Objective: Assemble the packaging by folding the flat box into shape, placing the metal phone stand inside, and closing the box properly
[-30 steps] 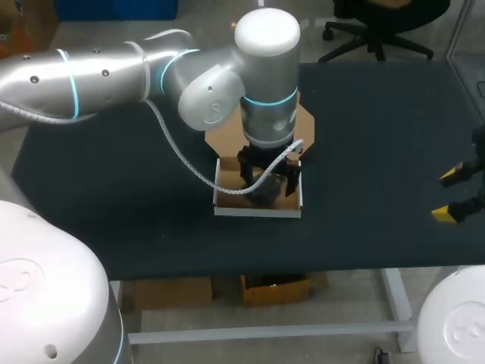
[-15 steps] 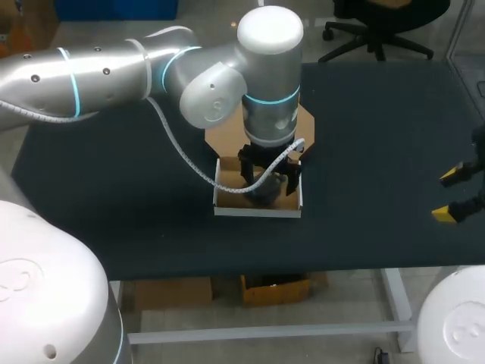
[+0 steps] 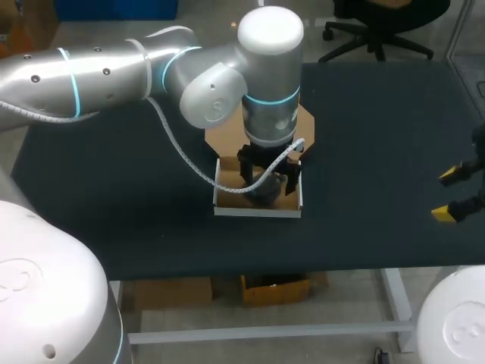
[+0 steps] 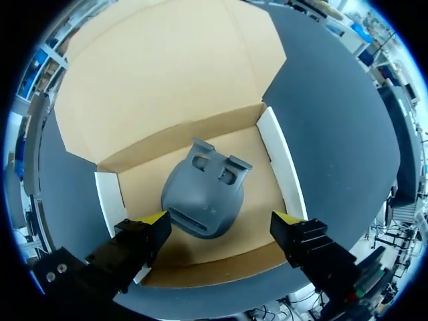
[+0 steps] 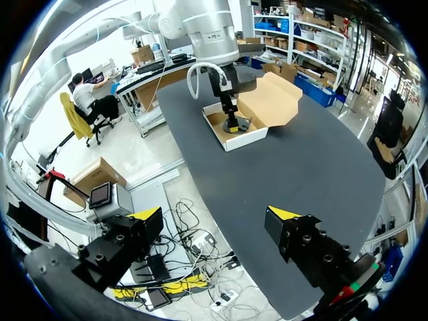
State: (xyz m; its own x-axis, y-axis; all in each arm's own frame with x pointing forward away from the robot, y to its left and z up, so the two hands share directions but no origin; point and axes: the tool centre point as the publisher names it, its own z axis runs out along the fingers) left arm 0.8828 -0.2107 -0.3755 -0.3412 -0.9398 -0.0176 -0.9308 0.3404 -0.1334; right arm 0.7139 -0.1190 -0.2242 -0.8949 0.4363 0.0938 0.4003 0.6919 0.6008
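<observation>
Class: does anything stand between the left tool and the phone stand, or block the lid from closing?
Nothing visible separates the left tool from the phone stand lying in the box. The lid lies open beyond it; only the tool itself, over the box, is in the lid's path.

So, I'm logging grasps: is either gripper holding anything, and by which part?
Nothing is held. Left gripper open over the phone stand in the box; right gripper open, empty.
</observation>
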